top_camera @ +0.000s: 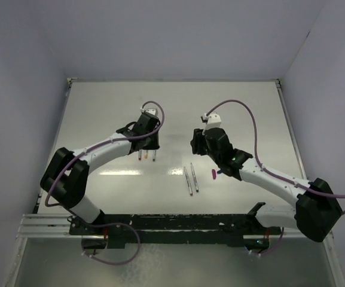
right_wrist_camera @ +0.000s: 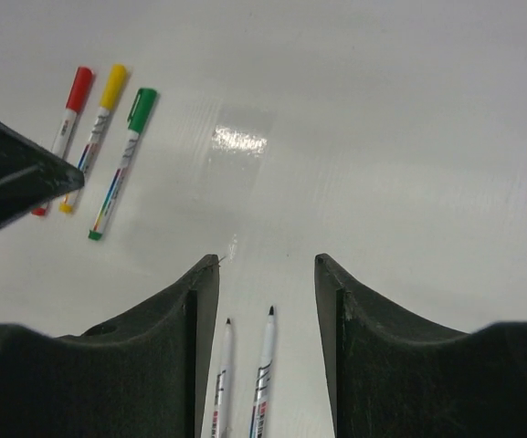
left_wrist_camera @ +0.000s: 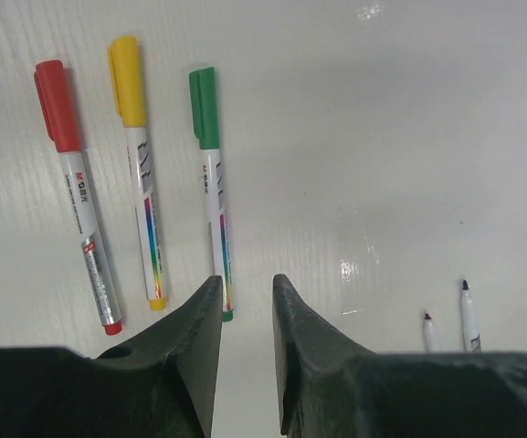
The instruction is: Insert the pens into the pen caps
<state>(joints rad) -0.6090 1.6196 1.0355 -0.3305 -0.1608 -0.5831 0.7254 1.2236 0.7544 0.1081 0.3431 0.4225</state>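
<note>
Three pens lie side by side, capped red, yellow and green; they also show in the right wrist view. My left gripper hovers just over their lower ends, jaws slightly apart and empty; in the top view it is right above them. Two uncapped pens with dark tips lie side by side at the table's middle. My right gripper is open and empty above their tips. A loose purple cap lies right of them, beside my right arm.
White table with grey walls around it. A small dark blue thing peeks out by the right arm next to the purple cap. The left gripper's finger shows at the left edge of the right wrist view.
</note>
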